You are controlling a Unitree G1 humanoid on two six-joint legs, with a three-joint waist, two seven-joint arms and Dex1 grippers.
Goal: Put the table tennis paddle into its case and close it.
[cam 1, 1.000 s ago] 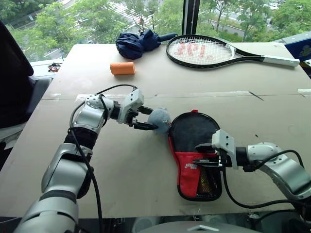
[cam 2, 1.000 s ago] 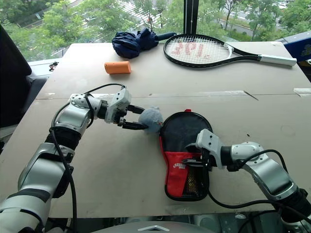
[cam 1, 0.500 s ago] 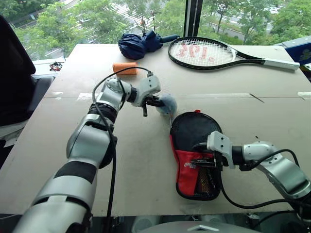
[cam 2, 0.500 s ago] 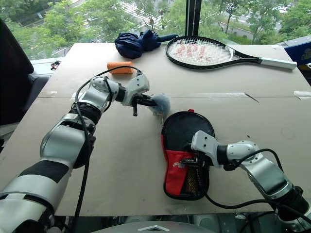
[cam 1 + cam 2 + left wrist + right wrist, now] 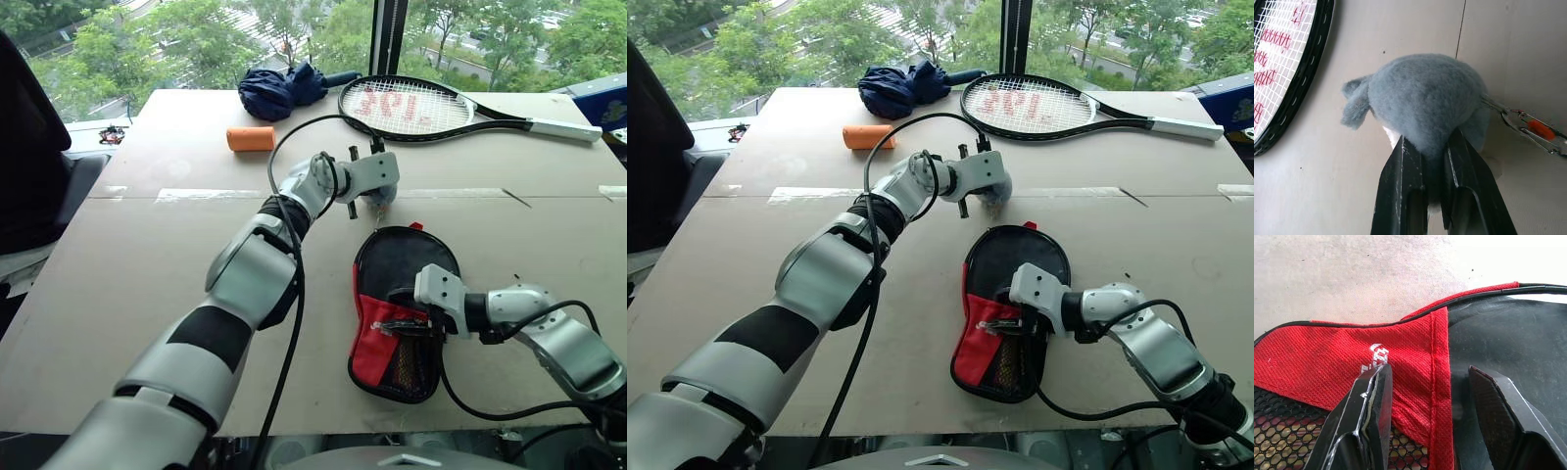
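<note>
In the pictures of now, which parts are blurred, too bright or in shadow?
Left wrist view: the fuzzy ball charm is sharp, while the left gripper near the lens is soft. Right wrist view: the table looks washed out at the upper right, and the case is clear. Eye views: even daylight, soft shadows under the arms.

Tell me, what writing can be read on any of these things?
Racket: red marks printed on the strings, not legible as letters.
Case: white logo on the red panel, mostly hidden behind a right gripper finger; unreadable.
Blue box at the table's far edge: a coloured print, too small to read.
</note>
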